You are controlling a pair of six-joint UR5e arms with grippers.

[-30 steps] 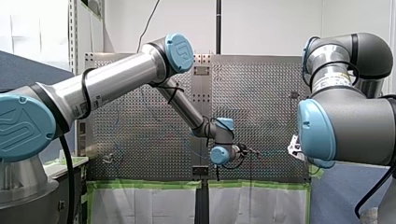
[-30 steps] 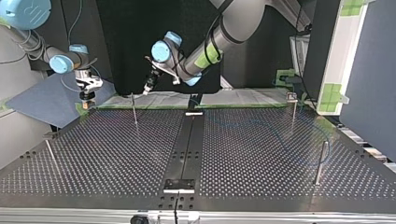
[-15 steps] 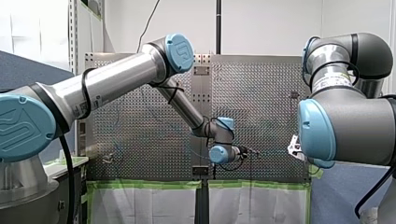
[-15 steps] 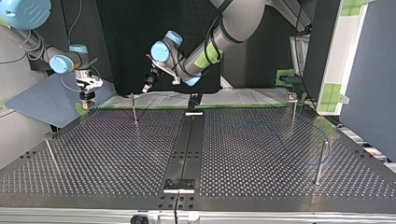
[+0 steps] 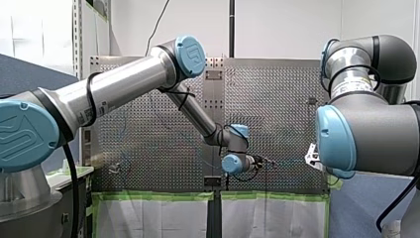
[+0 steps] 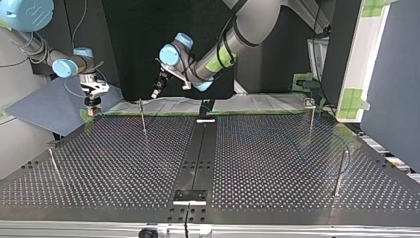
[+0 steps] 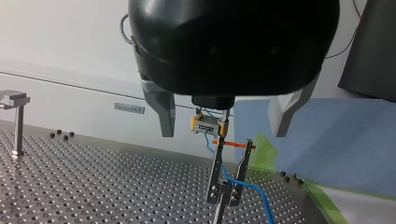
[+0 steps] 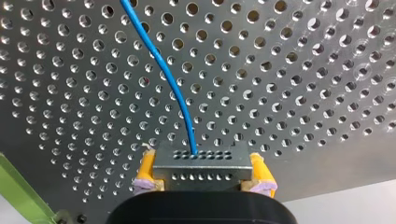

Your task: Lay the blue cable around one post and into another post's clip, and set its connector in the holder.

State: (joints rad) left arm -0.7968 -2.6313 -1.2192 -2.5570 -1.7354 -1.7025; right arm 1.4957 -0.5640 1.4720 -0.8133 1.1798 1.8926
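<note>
Up close, my right hand is clamped on a small grey connector, with yellow pads pressing on its two ends. The blue cable leaves the connector's face and curves away over the perforated table. Seen from my left wrist, my left hand has its metal fingers spread wide apart, gripping nothing. Ahead of it the connector hangs in the air above a forked post — the cable drops from it, seems to pass between the post's two prongs, and trails down toward the table. In the top view, my right hand hovers over the table's far left corner and my left hand is near it, over the far edge. A faint blue loop lies at that view's right, near a tall post — whether it goes round that post I cannot tell.
</note>
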